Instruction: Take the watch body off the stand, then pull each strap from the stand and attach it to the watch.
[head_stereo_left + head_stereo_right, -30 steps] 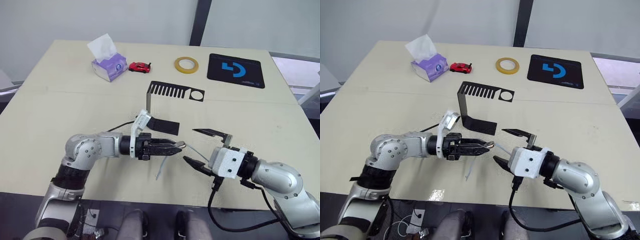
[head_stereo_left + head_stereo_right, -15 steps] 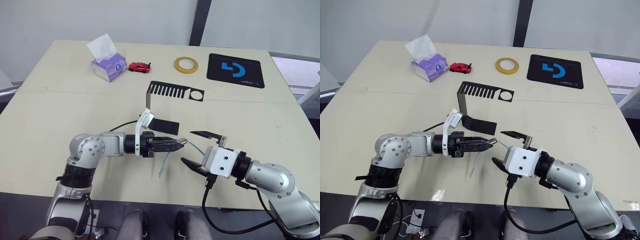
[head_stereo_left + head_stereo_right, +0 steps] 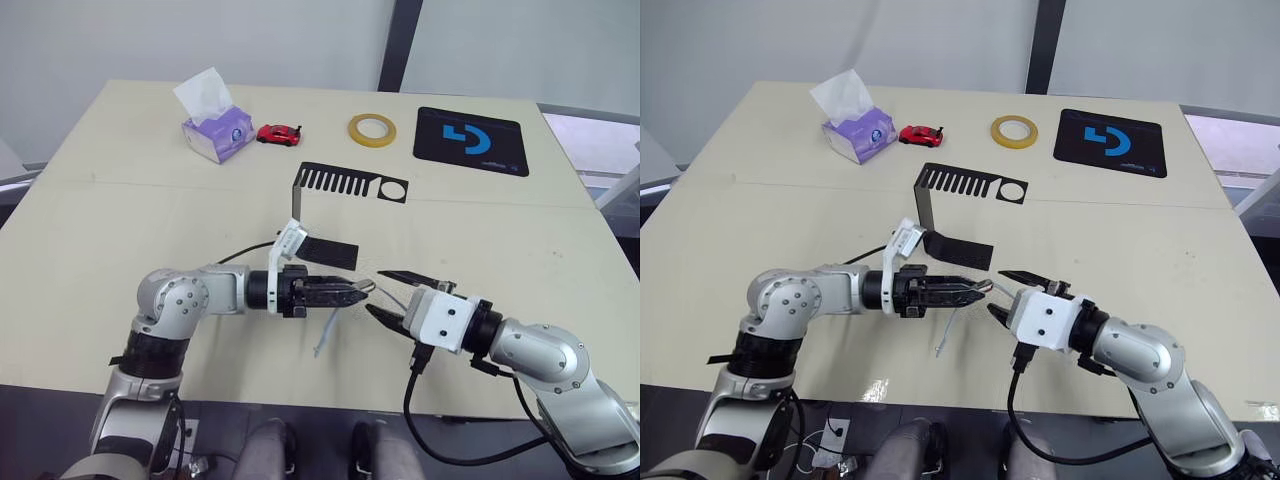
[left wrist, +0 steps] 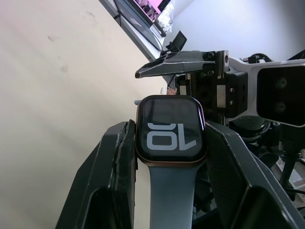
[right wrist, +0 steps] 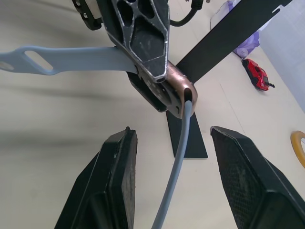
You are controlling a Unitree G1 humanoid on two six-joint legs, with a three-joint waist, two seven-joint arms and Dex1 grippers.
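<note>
Left gripper [image 3: 352, 293] pinches the watch body [image 4: 170, 130], a rounded-square case with a bronze rim and light digits. One blue-grey strap [image 5: 76, 59] trails back under its fingers; another strap [image 5: 173, 186] leaves the case's far edge and runs between the spread fingers of the right gripper [image 3: 392, 294]. Behind both sits the stand [image 3: 340, 205].

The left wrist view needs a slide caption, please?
Left gripper clamps the watch body, both straps attached, facing the open right gripper.

Evenly and brightly lit from above; soft, faint shadows on the pale beige matte surface [image 3: 120, 200]; close wrist views blurred at the edges.
</note>
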